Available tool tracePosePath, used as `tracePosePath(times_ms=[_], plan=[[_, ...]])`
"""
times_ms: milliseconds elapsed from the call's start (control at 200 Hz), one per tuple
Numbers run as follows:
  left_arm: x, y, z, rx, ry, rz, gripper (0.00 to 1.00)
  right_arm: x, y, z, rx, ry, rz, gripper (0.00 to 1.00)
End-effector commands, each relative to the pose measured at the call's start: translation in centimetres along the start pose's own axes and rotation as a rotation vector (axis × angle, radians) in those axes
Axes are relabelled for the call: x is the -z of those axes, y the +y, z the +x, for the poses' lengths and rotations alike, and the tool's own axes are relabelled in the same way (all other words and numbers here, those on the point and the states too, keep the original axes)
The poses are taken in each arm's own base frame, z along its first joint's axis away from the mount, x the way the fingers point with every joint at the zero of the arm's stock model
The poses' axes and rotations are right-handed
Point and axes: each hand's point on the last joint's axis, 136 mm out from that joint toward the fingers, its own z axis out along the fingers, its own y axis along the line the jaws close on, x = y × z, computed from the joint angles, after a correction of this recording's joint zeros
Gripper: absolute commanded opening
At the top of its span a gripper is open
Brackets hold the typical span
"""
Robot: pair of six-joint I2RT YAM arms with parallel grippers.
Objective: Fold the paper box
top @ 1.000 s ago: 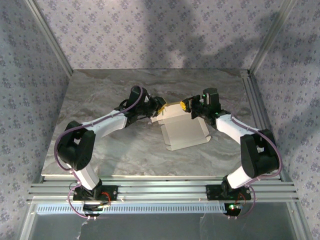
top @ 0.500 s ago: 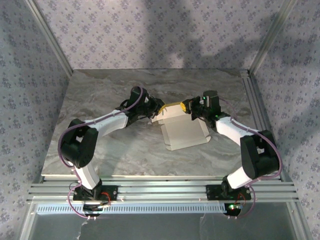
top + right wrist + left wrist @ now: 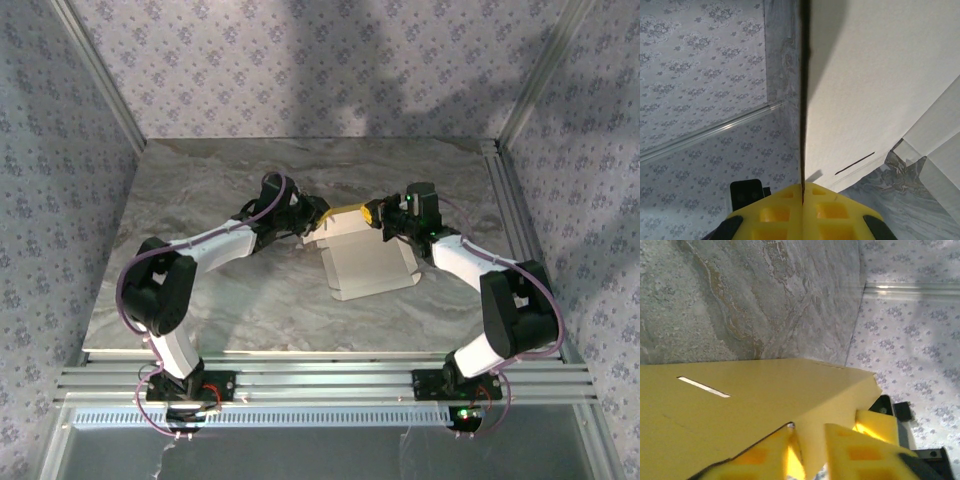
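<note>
The paper box (image 3: 372,265) lies partly folded mid-table, its white inside facing up and its back panel (image 3: 345,212) raised so the yellow side shows. My left gripper (image 3: 315,216) is at the panel's left end. In the left wrist view a yellow flap (image 3: 815,440) passes between its fingers (image 3: 860,450), which stand apart with light showing beside the flap. A slot (image 3: 704,387) cuts the yellow face. My right gripper (image 3: 376,213) holds the panel's right end. In the right wrist view it (image 3: 803,186) is shut on the edge of the thin white panel (image 3: 880,90).
The marble table top (image 3: 200,290) stretches to both sides of the box. Aluminium rails (image 3: 320,380) run along the near edge by the arm bases. Wallpapered walls (image 3: 300,70) close in the back and sides.
Hardly anything has moved. Both grippers stay at the raised back panel, and the left arm has shifted very slightly.
</note>
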Motion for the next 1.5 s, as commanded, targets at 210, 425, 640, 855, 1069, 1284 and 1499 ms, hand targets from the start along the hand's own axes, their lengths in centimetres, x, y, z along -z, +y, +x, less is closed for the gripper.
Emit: tracePosePath(times_ms=[210, 425, 640, 855, 1069, 1284, 1499], plan=[[12.3, 0.5, -3.4, -0.421, -0.277, -0.124, 0.42, 3.7, 5.0, -0.9, -0.121, 0.026, -0.051, 0.0], [9.3, 4.4, -1.6, -0.526, -0.15, -0.054, 0.19, 5.3, 7.6, -1.2, -0.218, 0.05, -0.119, 0.0], [4.7, 4.0, 0.9, -0.828, -0.048, 0.014, 0.28, 7.8, 8.7, -1.0, -0.221, -0.021, -0.106, 0.0], [2.0, 3.6, 2.5, -0.988, -0.117, 0.046, 0.4, 7.7, 8.6, -1.2, -0.244, -0.028, -0.09, 0.0], [0.3, 3.4, 1.4, -1.042, -0.243, 0.085, 0.43, 7.7, 8.4, -1.4, -0.258, -0.034, -0.083, 0.0], [-1.1, 3.6, 0.1, -1.064, -0.293, 0.051, 0.44, 7.6, 8.4, -1.5, -0.27, -0.028, -0.083, 0.0], [-1.8, 2.5, 0.1, -1.055, -0.329, 0.119, 0.45, 7.5, 8.0, -1.8, -0.287, -0.032, -0.079, 0.0]])
